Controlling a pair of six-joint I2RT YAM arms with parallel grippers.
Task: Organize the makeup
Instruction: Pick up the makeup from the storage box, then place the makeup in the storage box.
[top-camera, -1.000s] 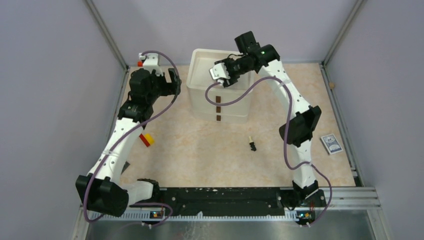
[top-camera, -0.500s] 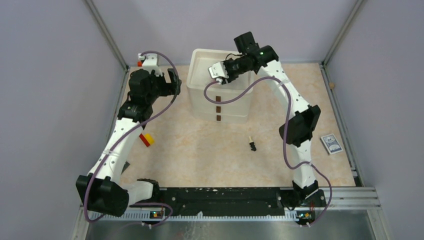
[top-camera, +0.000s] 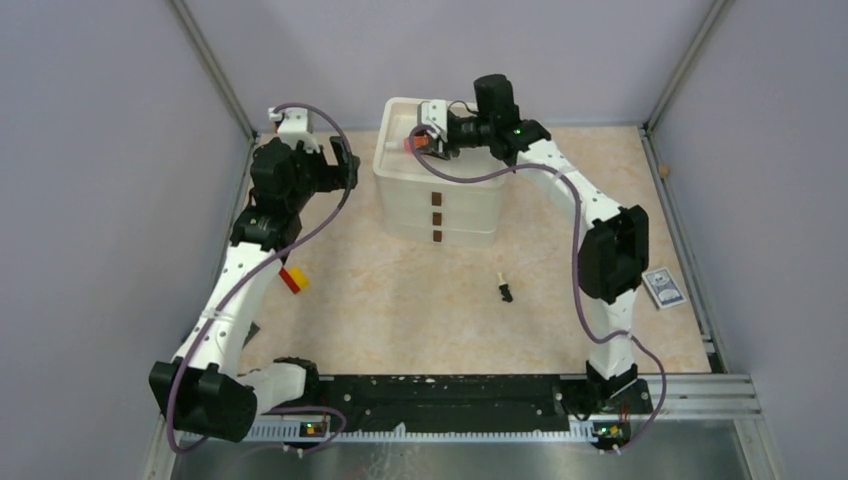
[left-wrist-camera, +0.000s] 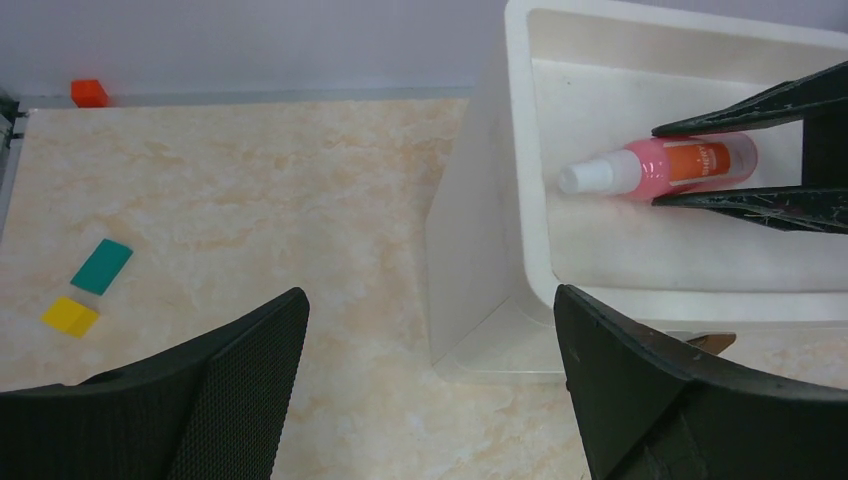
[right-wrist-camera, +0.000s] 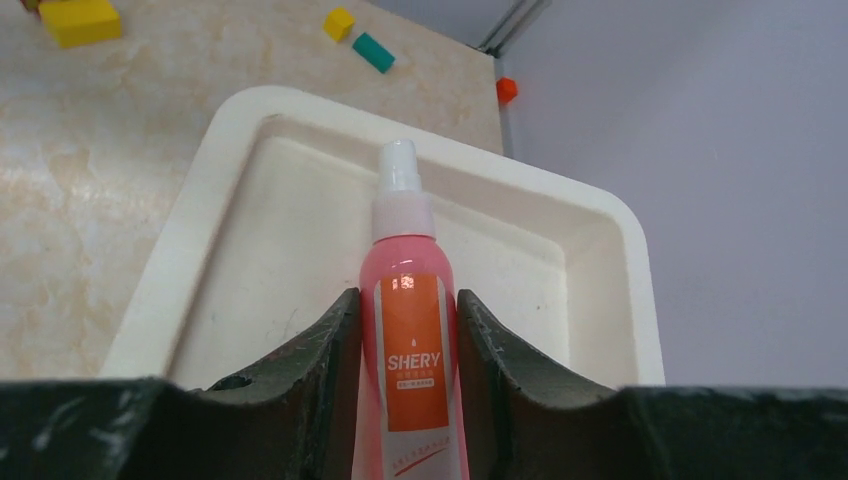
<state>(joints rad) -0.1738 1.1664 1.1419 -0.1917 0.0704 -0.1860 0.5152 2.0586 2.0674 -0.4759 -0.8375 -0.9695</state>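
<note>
A pink white-capped spray bottle (right-wrist-camera: 405, 290) with an orange label lies level between the fingers of my right gripper (right-wrist-camera: 405, 300), which is shut on it. It is inside the open top tray (right-wrist-camera: 200, 200) of a white drawer organizer (top-camera: 440, 205), cap toward the tray's left end. I cannot tell whether it touches the tray floor. The left wrist view shows the bottle (left-wrist-camera: 660, 165) in the tray (left-wrist-camera: 520, 150). My left gripper (left-wrist-camera: 430, 300) is open and empty, above the table just left of the organizer. A small dark item (top-camera: 505, 291) lies mid-table.
A blue card box (top-camera: 662, 288) lies at the right. A red-and-yellow block (top-camera: 292, 279) lies at the left. Teal (left-wrist-camera: 101, 266), yellow (left-wrist-camera: 70, 315) and orange (left-wrist-camera: 89, 92) blocks lie left of the organizer. Metal frame posts and grey walls surround the table.
My right gripper has swung up and back-left over the tray, turning the bottle to lie level with its cap to the left. My left arm shifted slightly to the left.
</note>
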